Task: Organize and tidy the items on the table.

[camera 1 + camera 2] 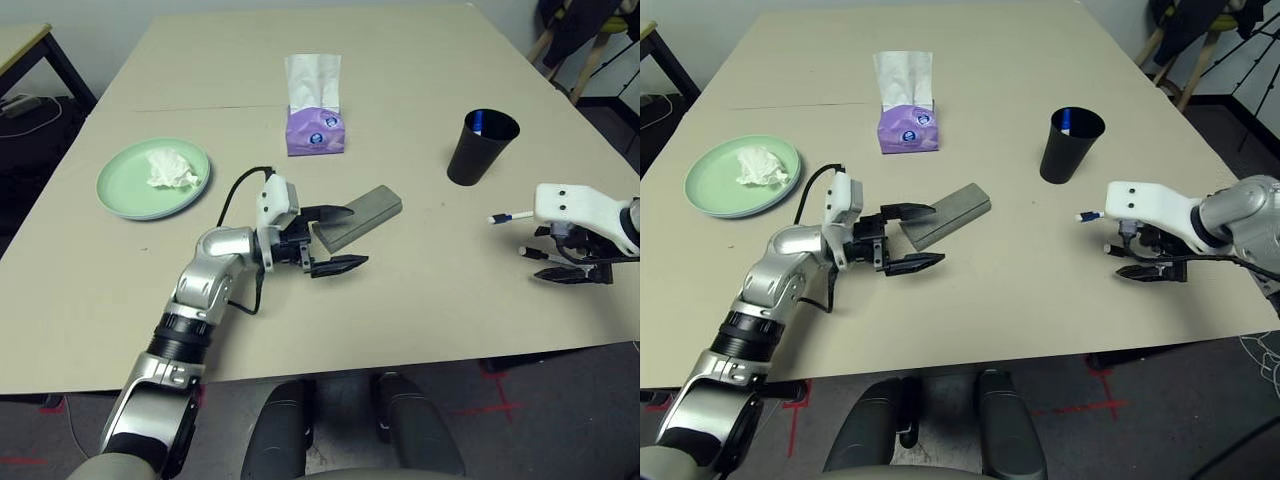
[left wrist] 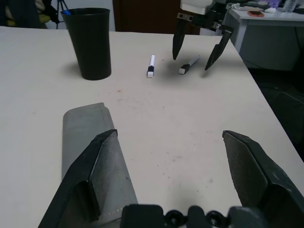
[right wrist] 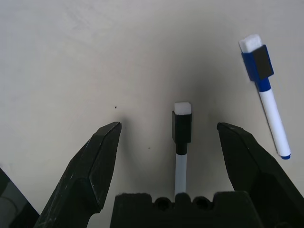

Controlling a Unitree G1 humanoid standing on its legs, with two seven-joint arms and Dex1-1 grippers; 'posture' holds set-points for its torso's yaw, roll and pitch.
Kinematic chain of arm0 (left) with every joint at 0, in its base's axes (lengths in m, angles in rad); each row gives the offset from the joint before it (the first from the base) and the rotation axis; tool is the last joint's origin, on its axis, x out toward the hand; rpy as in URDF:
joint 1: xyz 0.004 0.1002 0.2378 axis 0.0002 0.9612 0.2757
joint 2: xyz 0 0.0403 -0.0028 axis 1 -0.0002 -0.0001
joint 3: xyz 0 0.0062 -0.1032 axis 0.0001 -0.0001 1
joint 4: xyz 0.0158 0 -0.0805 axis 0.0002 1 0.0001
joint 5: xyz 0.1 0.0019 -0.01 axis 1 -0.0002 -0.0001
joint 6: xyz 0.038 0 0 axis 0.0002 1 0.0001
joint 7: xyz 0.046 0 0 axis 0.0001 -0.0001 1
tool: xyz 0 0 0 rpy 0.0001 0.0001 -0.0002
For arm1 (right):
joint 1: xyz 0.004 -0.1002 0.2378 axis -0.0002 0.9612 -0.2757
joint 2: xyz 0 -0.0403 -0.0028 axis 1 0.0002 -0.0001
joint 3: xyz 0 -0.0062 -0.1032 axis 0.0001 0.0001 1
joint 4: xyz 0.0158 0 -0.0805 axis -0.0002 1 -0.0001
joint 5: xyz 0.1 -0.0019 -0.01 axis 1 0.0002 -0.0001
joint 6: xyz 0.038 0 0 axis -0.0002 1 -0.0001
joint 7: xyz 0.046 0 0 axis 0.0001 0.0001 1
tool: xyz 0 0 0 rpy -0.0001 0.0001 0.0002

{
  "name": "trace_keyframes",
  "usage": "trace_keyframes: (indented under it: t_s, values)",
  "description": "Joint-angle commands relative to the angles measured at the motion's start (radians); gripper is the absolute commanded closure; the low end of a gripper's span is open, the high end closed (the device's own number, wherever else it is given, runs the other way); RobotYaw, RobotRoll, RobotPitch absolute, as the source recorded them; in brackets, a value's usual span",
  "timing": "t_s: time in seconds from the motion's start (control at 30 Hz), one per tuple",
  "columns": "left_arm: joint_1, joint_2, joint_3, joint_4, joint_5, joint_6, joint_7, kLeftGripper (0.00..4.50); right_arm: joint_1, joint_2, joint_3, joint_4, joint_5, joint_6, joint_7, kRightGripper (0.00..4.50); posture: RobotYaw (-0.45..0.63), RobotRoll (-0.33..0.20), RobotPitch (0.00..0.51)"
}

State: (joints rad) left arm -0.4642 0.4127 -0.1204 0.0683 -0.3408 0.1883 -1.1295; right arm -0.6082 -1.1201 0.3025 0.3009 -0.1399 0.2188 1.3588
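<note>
On the beige table [image 1: 420, 80], my left gripper [image 1: 340, 240] stands open at the near end of the grey glasses case [image 1: 362, 213]. One of its fingers [image 2: 95, 175] lies over the case's edge, and the case [image 2: 85, 137] is not between the jaws. My right gripper [image 3: 168, 126] hangs open just above a white pen with a black cap [image 3: 181, 130], which lies between its fingers. A second white pen with a blue cap [image 3: 266, 90] lies beside it. The black cup [image 1: 481, 146] holds a blue-capped pen. A crumpled tissue [image 1: 170, 168] rests on the green plate [image 1: 120, 190].
A purple tissue box [image 1: 316, 128] stands at mid-table behind the case. A thin seam crosses the far part of the table. A black-legged side table [image 1: 25, 45] is at the far left. Chairs and tripod legs stand past the far right corner.
</note>
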Motion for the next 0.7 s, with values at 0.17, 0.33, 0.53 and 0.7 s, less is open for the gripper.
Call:
trace_keyframes:
  t_s: [0.17,0.33,0.53,0.7]
  values:
    - [0.036,0.011,0.003,-0.068,-0.023,0.040,0.035,0.02,-0.055,-0.002,0.003,0.072,-0.052,-0.042,0.037,0.00,-0.02,0.000,0.180]
    - [0.030,0.008,0.002,-0.071,-0.025,0.048,0.046,0.02,-0.061,0.010,0.004,0.083,-0.068,-0.008,0.064,0.00,-0.01,0.000,0.192]
    - [0.033,0.012,0.000,-0.077,-0.026,0.045,0.046,0.02,-0.052,0.024,0.006,0.082,-0.081,0.017,0.067,0.00,-0.01,0.000,0.200]
    - [0.037,0.025,-0.008,-0.071,-0.015,0.021,0.028,0.02,-0.061,0.046,0.012,0.107,-0.106,-0.001,0.052,0.00,-0.01,0.000,0.205]
